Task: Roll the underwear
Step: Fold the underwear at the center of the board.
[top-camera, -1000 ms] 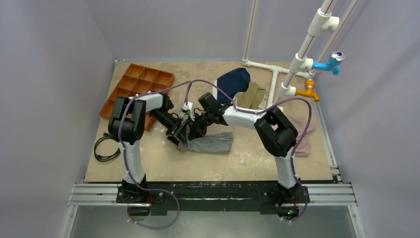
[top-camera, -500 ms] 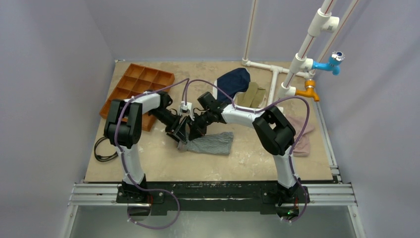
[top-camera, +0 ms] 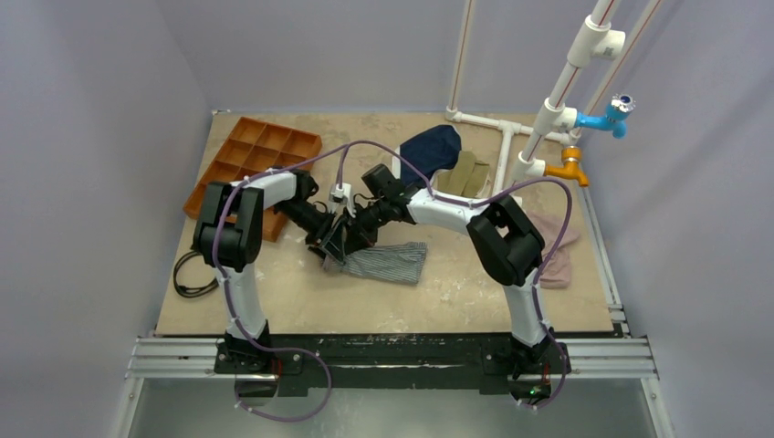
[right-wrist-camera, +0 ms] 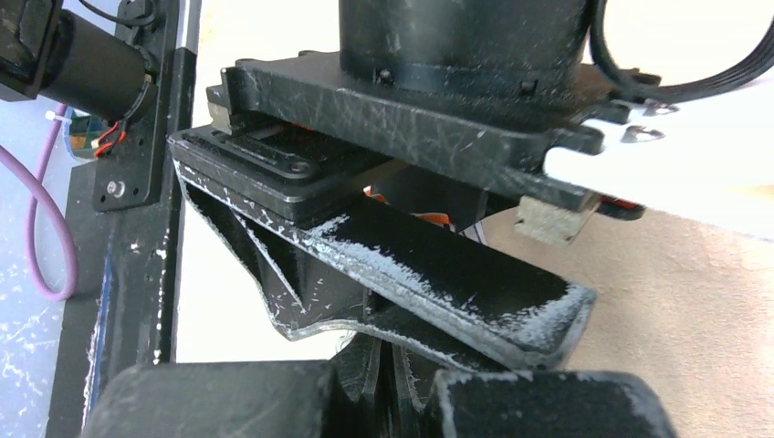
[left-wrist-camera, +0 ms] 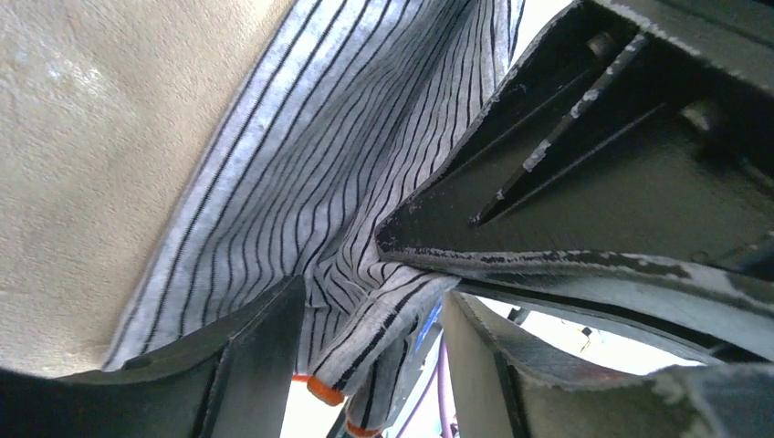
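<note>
The grey-and-white striped underwear (top-camera: 391, 263) lies flat mid-table, its left end lifted where both grippers meet. In the left wrist view the striped cloth (left-wrist-camera: 301, 182) runs between my left gripper's (left-wrist-camera: 374, 365) two fingers as a hanging fold with orange edging; it touches the left finger, and there is a gap to the right finger. My left gripper (top-camera: 330, 246) is open around that fold. My right gripper (top-camera: 354, 239) is shut on the underwear's edge; one of its dark fingers (left-wrist-camera: 566, 201) pinches the cloth just above. In the right wrist view its jaws (right-wrist-camera: 394, 365) are pressed together.
An orange compartment tray (top-camera: 256, 160) stands at the back left. A navy garment (top-camera: 434, 146) and an olive-tan garment (top-camera: 467, 173) lie at the back. A pink cloth (top-camera: 557, 246) is at the right edge, a black cable (top-camera: 190, 274) at the left, a white pipe frame (top-camera: 511, 137) at the back right.
Both grippers have shifted slightly away from the near edge and to the left, drawing the underwear's left end with them.
</note>
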